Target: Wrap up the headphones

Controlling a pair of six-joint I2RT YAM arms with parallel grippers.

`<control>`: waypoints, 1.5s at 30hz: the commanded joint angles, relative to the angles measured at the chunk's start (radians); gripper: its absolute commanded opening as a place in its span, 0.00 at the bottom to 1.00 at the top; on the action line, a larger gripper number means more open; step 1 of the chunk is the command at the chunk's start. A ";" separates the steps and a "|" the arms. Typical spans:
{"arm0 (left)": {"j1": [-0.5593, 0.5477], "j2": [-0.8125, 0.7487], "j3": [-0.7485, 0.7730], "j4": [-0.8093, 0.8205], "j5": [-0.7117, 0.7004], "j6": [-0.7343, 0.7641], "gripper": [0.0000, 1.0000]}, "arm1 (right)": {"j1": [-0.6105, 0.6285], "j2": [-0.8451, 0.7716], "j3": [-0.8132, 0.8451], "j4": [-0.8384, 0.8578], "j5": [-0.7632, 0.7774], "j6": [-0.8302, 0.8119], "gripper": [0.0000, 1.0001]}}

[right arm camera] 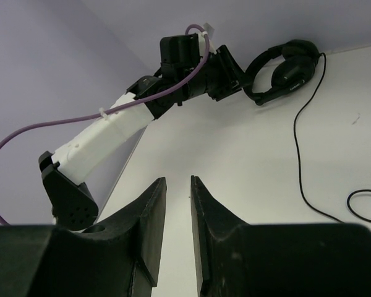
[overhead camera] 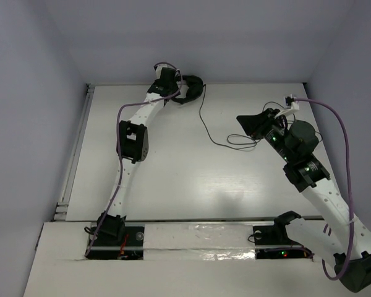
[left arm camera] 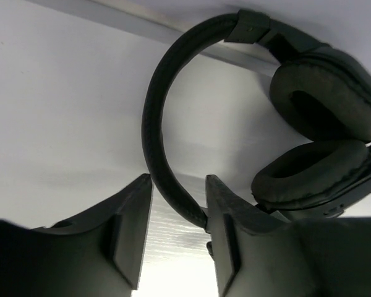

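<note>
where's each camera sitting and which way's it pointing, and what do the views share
Top external: above and behind the arms, looking down on the table; left arm, right arm and bases show.
Left wrist: at the table's far edge, facing outward; left gripper open astride the headphones headband.
Right wrist: high over the table, facing far-left; right gripper open, empty; left arm beyond.
Shared: all three show the headphones; top and right wrist show the cable.

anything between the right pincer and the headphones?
Bare table and the thin black cable trailing from the headphones toward the right pincer; nothing else, per the top view.
</note>
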 commanded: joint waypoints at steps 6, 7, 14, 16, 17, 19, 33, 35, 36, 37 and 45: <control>-0.005 0.046 0.019 0.009 0.001 -0.015 0.28 | 0.006 -0.023 0.001 0.027 -0.015 -0.012 0.28; -0.005 0.043 0.016 0.009 0.001 -0.015 0.24 | 0.006 -0.019 0.001 0.031 -0.015 -0.012 0.28; -0.014 -0.052 -0.160 0.045 0.024 0.002 0.00 | 0.006 -0.012 -0.006 0.046 -0.022 -0.008 0.28; -0.025 -0.141 -0.246 0.075 0.024 0.017 0.00 | 0.006 -0.012 -0.006 0.050 -0.022 -0.005 0.28; -0.034 -0.173 -0.349 0.092 0.018 0.019 0.00 | 0.006 -0.012 -0.008 0.054 -0.024 -0.003 0.28; -0.044 -0.283 -0.466 0.161 0.018 0.016 0.00 | 0.006 -0.009 -0.011 0.060 -0.025 -0.002 0.28; -0.101 -0.527 -0.864 0.232 -0.030 0.036 0.27 | 0.006 -0.016 -0.025 0.066 -0.021 0.001 0.28; -0.101 -0.517 -0.843 0.223 -0.051 0.054 0.35 | 0.006 -0.009 -0.023 0.066 -0.027 0.001 0.28; -0.101 -0.510 -0.812 0.218 -0.056 0.062 0.38 | 0.006 -0.004 -0.023 0.067 -0.028 0.001 0.28; -0.101 -0.491 -0.798 0.216 -0.061 0.073 0.41 | 0.006 -0.001 -0.023 0.070 -0.030 0.001 0.28; -0.101 -0.260 -0.458 0.059 -0.025 0.149 0.43 | 0.006 0.010 -0.023 0.074 -0.024 -0.002 0.28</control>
